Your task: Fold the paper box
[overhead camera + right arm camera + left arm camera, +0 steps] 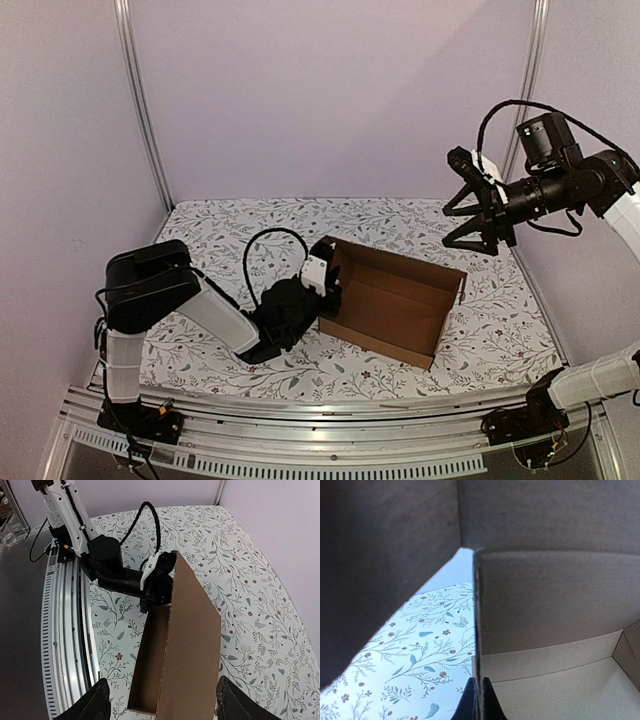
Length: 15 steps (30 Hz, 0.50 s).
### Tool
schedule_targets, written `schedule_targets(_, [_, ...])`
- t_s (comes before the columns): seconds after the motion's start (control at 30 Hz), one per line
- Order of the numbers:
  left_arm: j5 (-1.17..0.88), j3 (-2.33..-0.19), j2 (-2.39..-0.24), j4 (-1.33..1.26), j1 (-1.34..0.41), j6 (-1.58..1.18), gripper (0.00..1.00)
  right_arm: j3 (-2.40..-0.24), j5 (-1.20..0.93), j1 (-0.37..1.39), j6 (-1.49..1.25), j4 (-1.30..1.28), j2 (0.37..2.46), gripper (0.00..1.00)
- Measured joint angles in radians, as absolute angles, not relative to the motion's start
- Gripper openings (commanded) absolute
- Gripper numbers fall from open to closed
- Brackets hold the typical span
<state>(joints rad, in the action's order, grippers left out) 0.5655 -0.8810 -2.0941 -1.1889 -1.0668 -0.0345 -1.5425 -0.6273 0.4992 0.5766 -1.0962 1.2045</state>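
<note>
The paper box (395, 300) is a plain brown cardboard mailer standing open in the middle of the table, its lid flap raised at the back. My left gripper (328, 285) is shut on the box's left side wall; in the left wrist view the two black fingertips (469, 702) pinch the thin wall edge (478, 630), with the box's inside (560, 680) to the right. My right gripper (470, 222) is open and empty, high above the table's right rear. Its wrist view looks down on the box (192, 630) between its fingertips (87, 702).
The table is covered with a floral cloth (500, 330). The metal rail (330, 415) runs along the near edge, and frame posts (140, 100) stand at the back corners. The left arm (107, 562) lies low beside the box's left end.
</note>
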Motion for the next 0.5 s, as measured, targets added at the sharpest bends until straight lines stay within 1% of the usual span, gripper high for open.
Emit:
schedule_targets(0.1, [0.574, -0.881, -2.094, -1.188, -1.071, -0.029, 0.0, -1.551, -0.516, 0.576, 0.537, -1.081, 1.271, 0.69])
schedule_targets(0.23, [0.587, -0.881, -2.094, -1.188, -1.072, -0.026, 0.0, -1.551, -0.349, 0.712, 0.528, -1.088, 1.334, 0.59])
schedule_targets(0.37, [0.591, -0.881, -2.094, -1.188, -1.074, -0.026, 0.0, -1.544, -0.233, 0.792, 0.535, -1.091, 1.358, 0.4])
schedule_targets(0.5, [0.593, -0.881, -2.094, -1.187, -1.076, -0.026, 0.0, -1.522, -0.138, 0.828, 0.556, -1.089, 1.357, 0.24])
